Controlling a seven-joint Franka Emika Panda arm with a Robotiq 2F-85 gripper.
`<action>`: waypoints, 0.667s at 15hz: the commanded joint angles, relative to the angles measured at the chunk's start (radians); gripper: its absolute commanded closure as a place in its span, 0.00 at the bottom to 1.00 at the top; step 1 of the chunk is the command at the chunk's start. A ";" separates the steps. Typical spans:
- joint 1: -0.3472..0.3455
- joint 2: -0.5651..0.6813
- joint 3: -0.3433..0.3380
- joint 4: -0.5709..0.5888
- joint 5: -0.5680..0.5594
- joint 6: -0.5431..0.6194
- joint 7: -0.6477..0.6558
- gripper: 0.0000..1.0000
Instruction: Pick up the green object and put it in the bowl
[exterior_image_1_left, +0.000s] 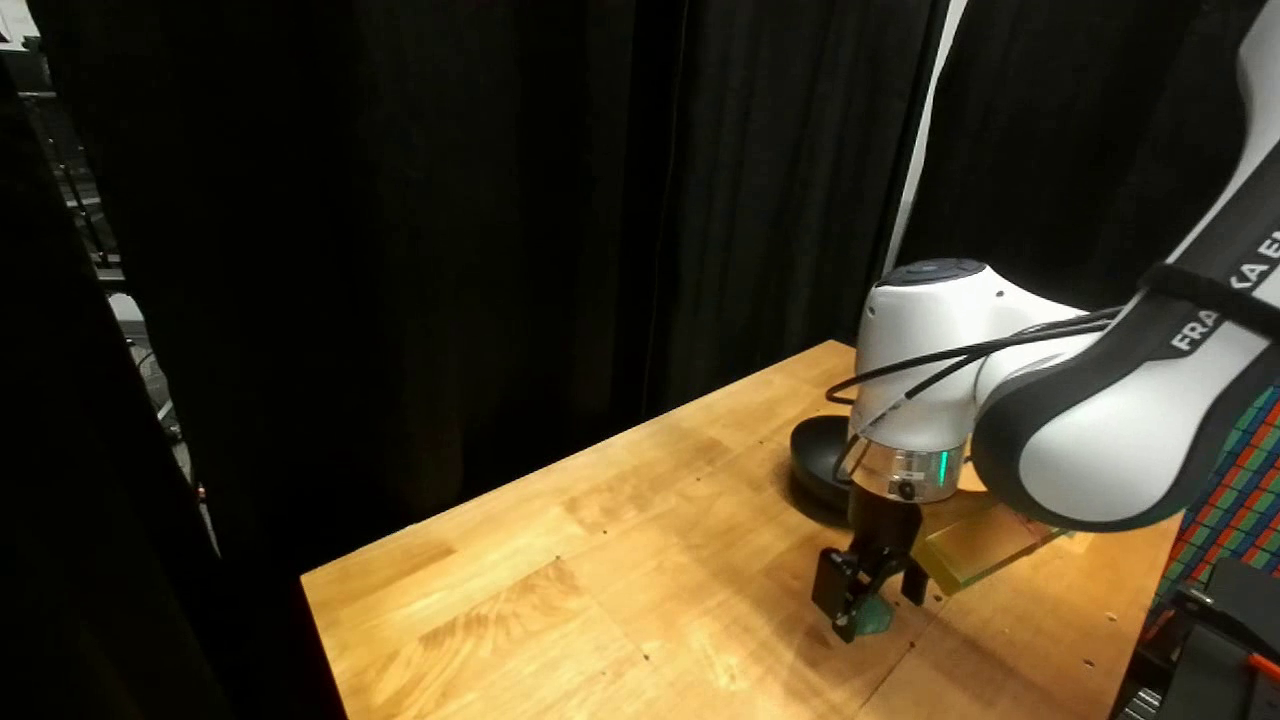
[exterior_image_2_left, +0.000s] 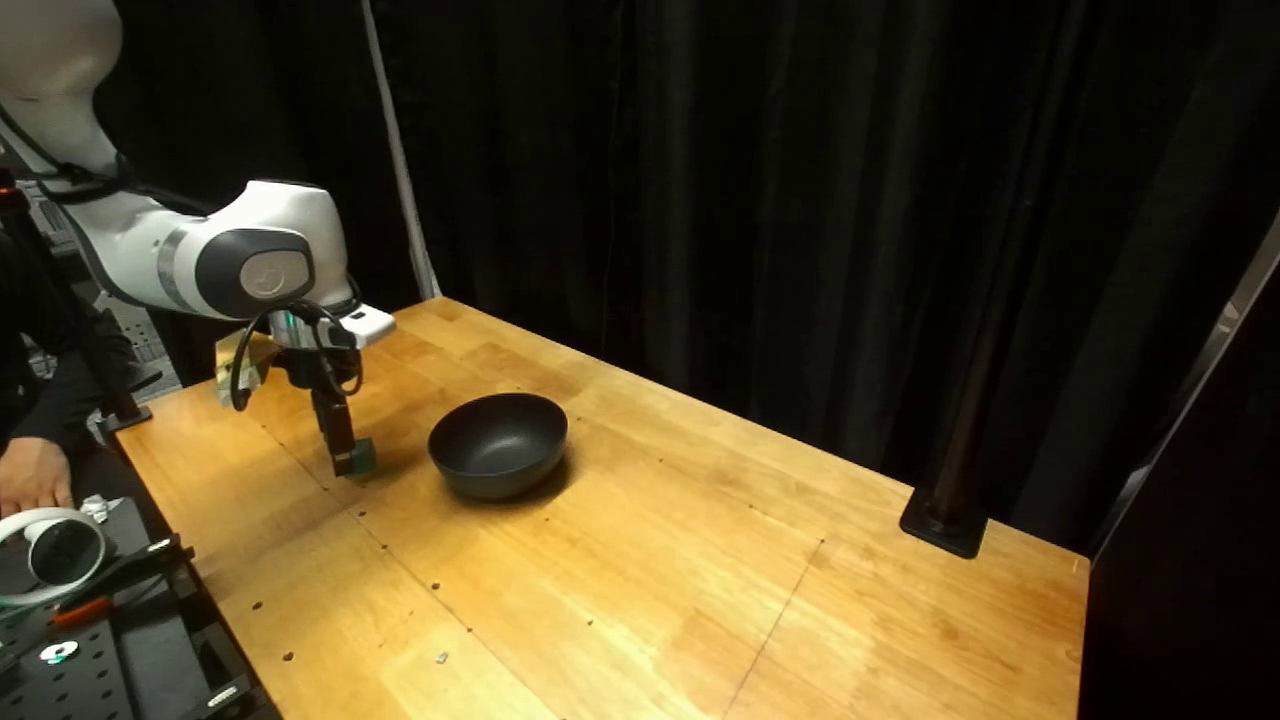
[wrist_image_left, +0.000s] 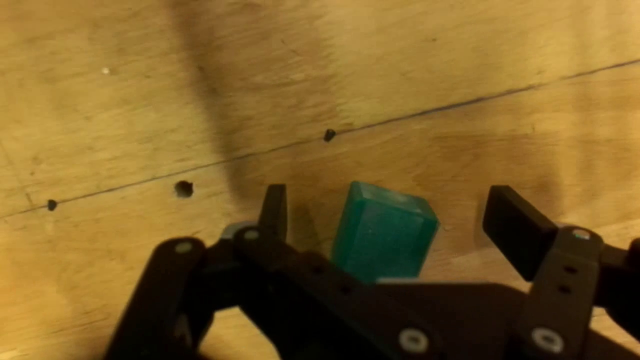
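Observation:
The green object (wrist_image_left: 387, 235) is a small teal-green block on the wooden table. In the wrist view it lies between the two fingers of my gripper (wrist_image_left: 390, 215), with a gap on each side. The gripper's own linkage hides its lower edge. The block also shows in both exterior views (exterior_image_1_left: 876, 616) (exterior_image_2_left: 364, 457), right at the fingers. My gripper (exterior_image_1_left: 876, 598) is open and low over the table, its fingers around the block without touching it. The bowl (exterior_image_2_left: 498, 450) is round and black and stands near the gripper. It is partly hidden behind the arm in an exterior view (exterior_image_1_left: 818, 460).
The wooden table (exterior_image_2_left: 680, 560) has small holes and drawn lines. A black post base (exterior_image_2_left: 944, 520) stands at the table's far edge. A yellowish translucent plate (exterior_image_1_left: 990, 545) is at the wrist. A person's hand (exterior_image_2_left: 36, 475) rests beside the table near a black cart (exterior_image_2_left: 150, 660).

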 joint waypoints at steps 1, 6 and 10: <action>0.091 0.051 -0.087 0.068 -0.041 0.011 0.067 0.27; 0.138 0.027 -0.144 0.054 -0.064 -0.032 0.111 0.67; 0.143 -0.104 -0.167 -0.017 -0.091 -0.089 0.150 0.83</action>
